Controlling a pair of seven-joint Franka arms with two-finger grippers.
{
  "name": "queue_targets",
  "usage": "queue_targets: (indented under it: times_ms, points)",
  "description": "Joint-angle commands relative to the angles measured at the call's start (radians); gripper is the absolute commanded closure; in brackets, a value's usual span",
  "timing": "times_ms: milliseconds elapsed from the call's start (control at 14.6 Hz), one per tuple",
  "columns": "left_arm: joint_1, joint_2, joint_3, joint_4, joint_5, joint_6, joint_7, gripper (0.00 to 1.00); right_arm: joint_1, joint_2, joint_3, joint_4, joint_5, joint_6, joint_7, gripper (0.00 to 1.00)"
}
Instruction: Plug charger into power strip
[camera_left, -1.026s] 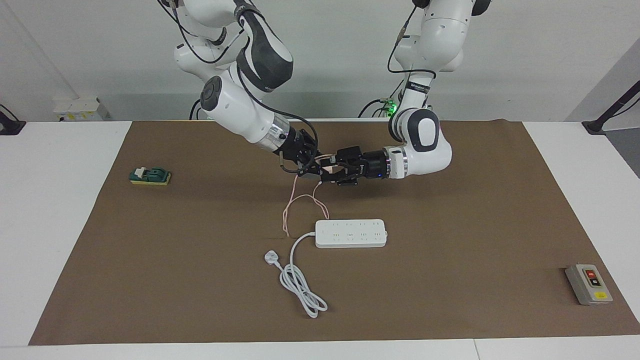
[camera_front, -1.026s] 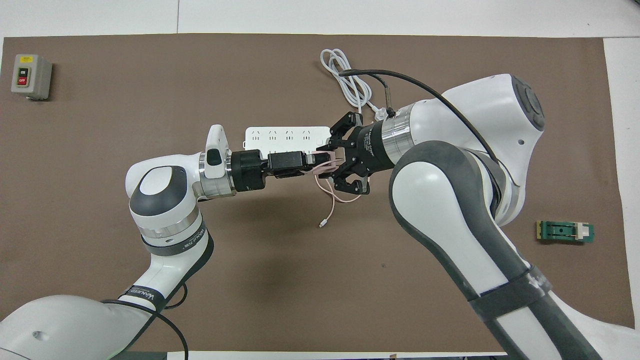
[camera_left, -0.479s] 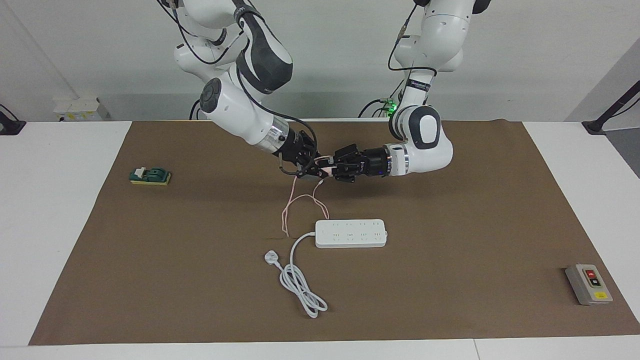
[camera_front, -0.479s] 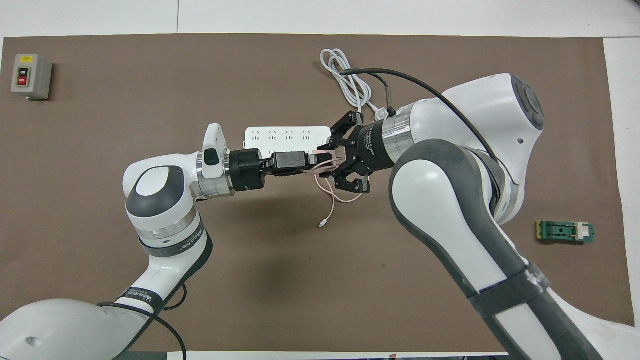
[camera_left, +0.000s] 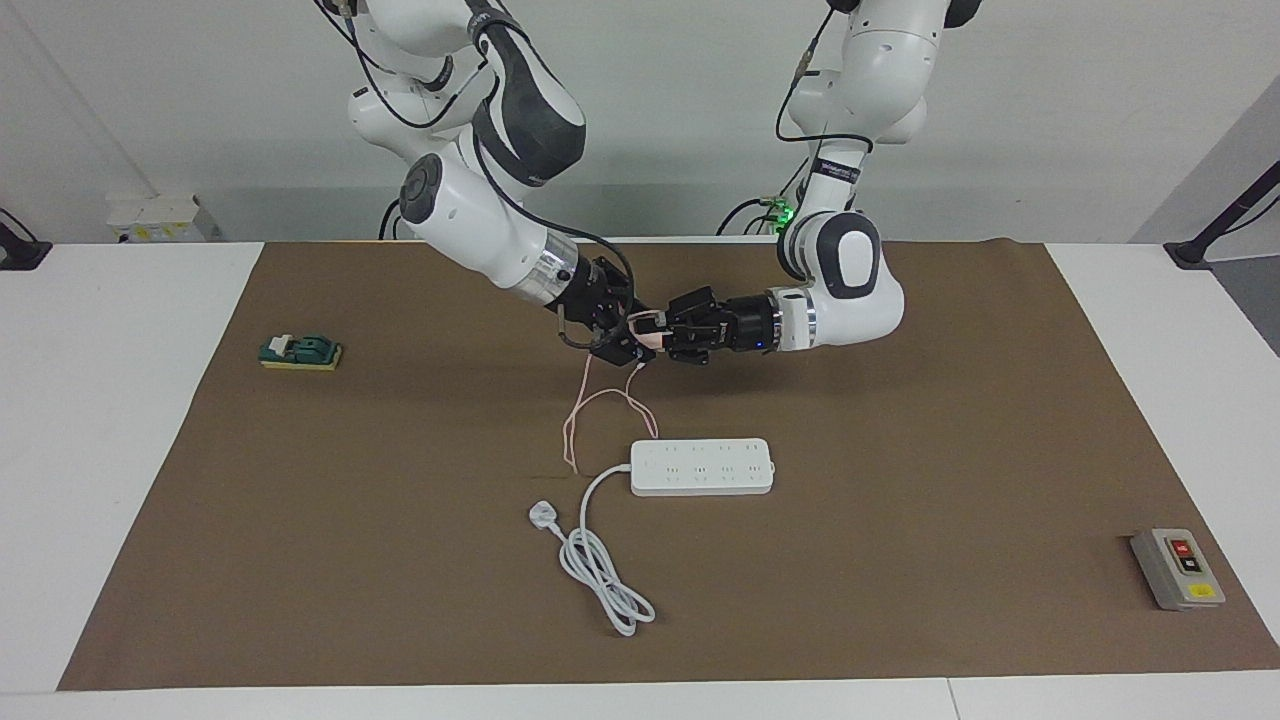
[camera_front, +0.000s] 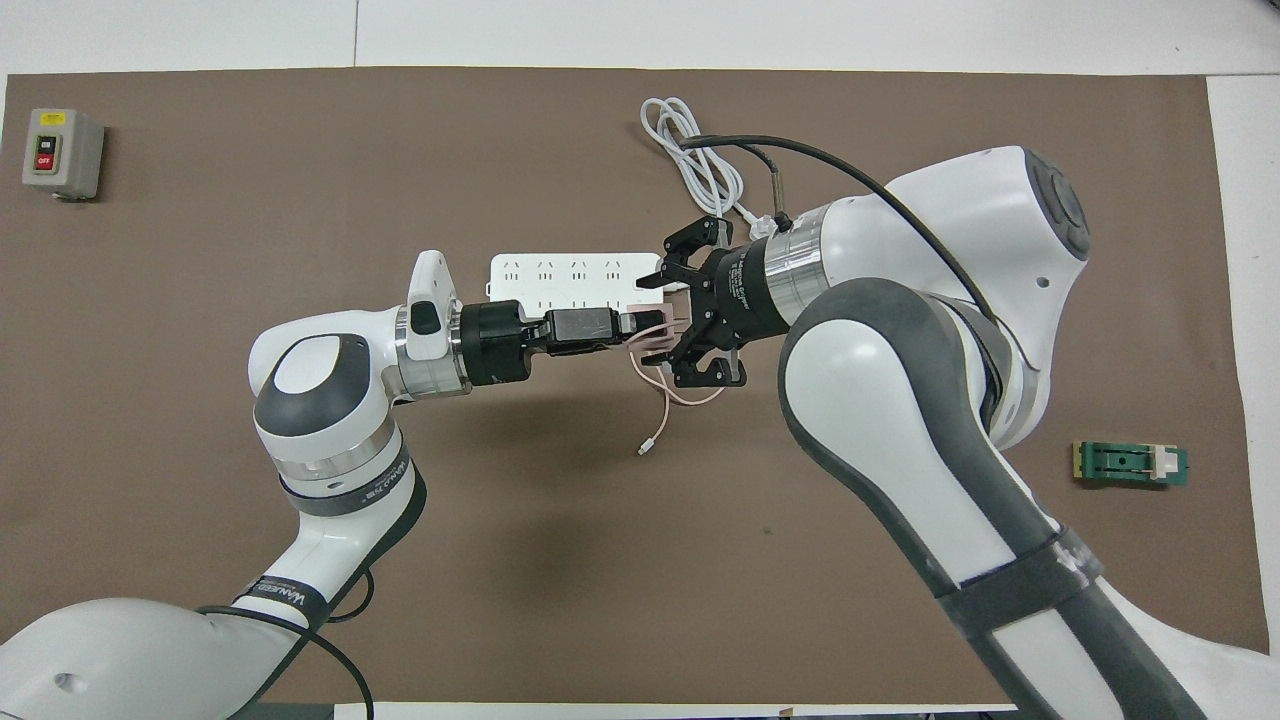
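Just above the centre of the facing view, you have both grippers meeting in mid-air over the brown mat (camera_left: 900, 450) — the left gripper (camera_left: 655, 337) coming in from the right of the frame, the right gripper (camera_left: 622, 342) from the left. Between them sits the charger (camera_left: 647, 325), a small pale-pink cube, and your left gripper is clamped on it. Your right gripper's fingers (camera_front: 700, 232) are spread wide around the cube, released, as the overhead view shows at centre frame, where the left gripper (camera_front: 640, 328) and the right gripper (camera_front: 678, 305) face each other tip to tip with the charger (camera_front: 652, 340) at the joint. The pink cable (camera_left: 600, 400) hangs down from the cube in loops to the mat, its tiny connector (camera_front: 647, 449) lying free on the mat in the overhead view. Below the grippers in the facing view lies the power strip (camera_left: 701, 466), flat on the mat, sockets up — its thick white cord (camera_left: 600, 560) coils toward the lower centre, ending in a white plug (camera_left: 541, 515). At lower right of the facing view sits a grey button box (camera_left: 1177, 568); at middle left, a green block (camera_left: 299, 352).
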Motion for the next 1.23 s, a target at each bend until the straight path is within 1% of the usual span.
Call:
queue_targets:
  times_ms: [0,342,479,615,752,889,1026,1162]
  points:
    - [-0.009,-0.02,0.011,-0.029,-0.017,-0.016,0.026,1.0,-0.003,-0.004,0.006,0.003,0.01,0.012,0.022,0.0]
    - [-0.009,-0.02,0.013,-0.029,-0.017,-0.002,0.029,1.0,-0.013,-0.004,0.006,0.017,0.01,-0.002,0.027,0.0]
    - [0.008,-0.021,0.017,-0.024,-0.017,0.006,0.025,1.0,-0.035,-0.004,0.003,0.029,0.007,-0.017,0.028,0.0]
    - [0.037,-0.029,0.018,-0.013,-0.014,0.041,0.016,1.0,-0.078,-0.005,0.001,0.066,0.004,-0.086,0.028,0.0]
    - [0.039,-0.032,0.022,0.005,-0.005,0.088,0.013,1.0,-0.11,-0.016,-0.003,0.077,-0.004,-0.123,0.028,0.0]
    - [0.04,-0.037,0.025,0.031,0.011,0.173,-0.015,1.0,-0.141,-0.027,-0.006,0.089,-0.013,-0.164,0.024,0.0]
    - [0.042,-0.043,0.028,0.06,0.072,0.234,-0.058,1.0,-0.174,-0.039,-0.008,0.106,-0.048,-0.194,0.019,0.0]
    - [0.083,-0.044,0.028,0.088,0.171,0.267,-0.105,1.0,-0.205,-0.045,-0.008,0.126,-0.091,-0.221,0.016,0.0]
